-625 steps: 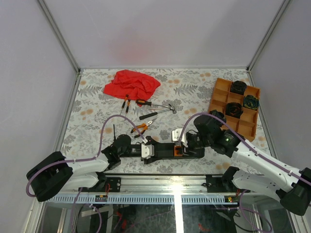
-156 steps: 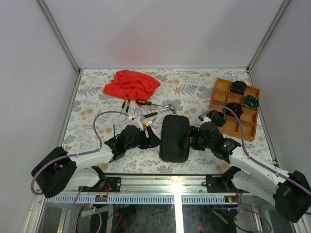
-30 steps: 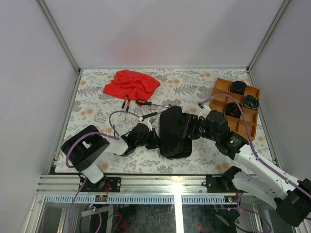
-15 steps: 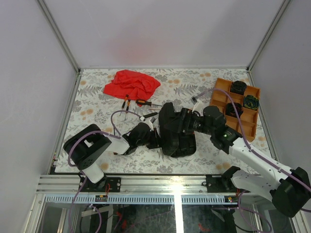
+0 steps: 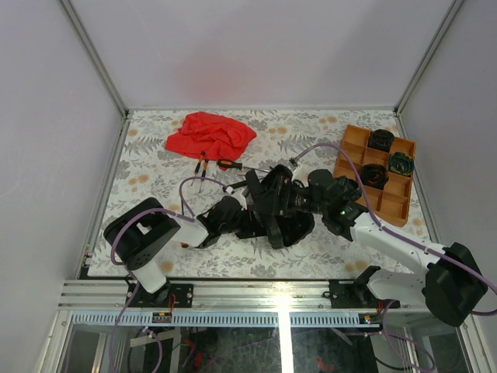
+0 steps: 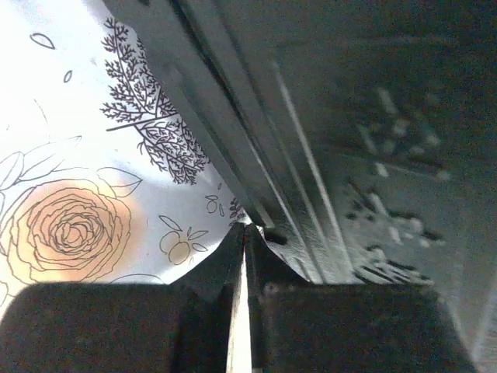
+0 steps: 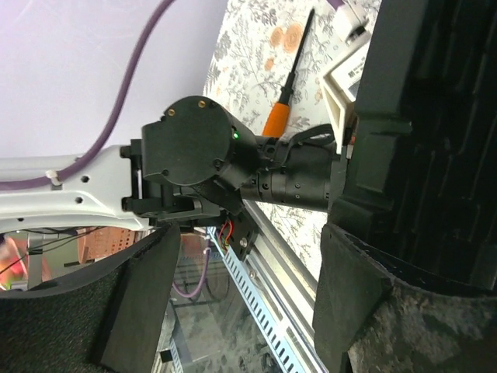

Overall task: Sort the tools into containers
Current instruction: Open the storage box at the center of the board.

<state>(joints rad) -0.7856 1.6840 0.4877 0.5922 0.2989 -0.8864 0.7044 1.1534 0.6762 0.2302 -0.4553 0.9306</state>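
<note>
Black ribbed plastic tool case (image 5: 281,208) sits in the middle of the bench (image 5: 147,183), lid tipped partway up. Looks like the opening step, before anything gets sorted in. Right gripper (image 7: 242,303) has its jaws spread wide, nothing between them, one finger (image 7: 349,303) against the case's edge. Left gripper (image 6: 245,233) is clenched empty, tips pressed to the case's lower rim, bracing it. Next: swing the lid right over; orange-and-black-handled screwdrivers (image 5: 203,165) wait beside the red cloth (image 5: 211,134).
</note>
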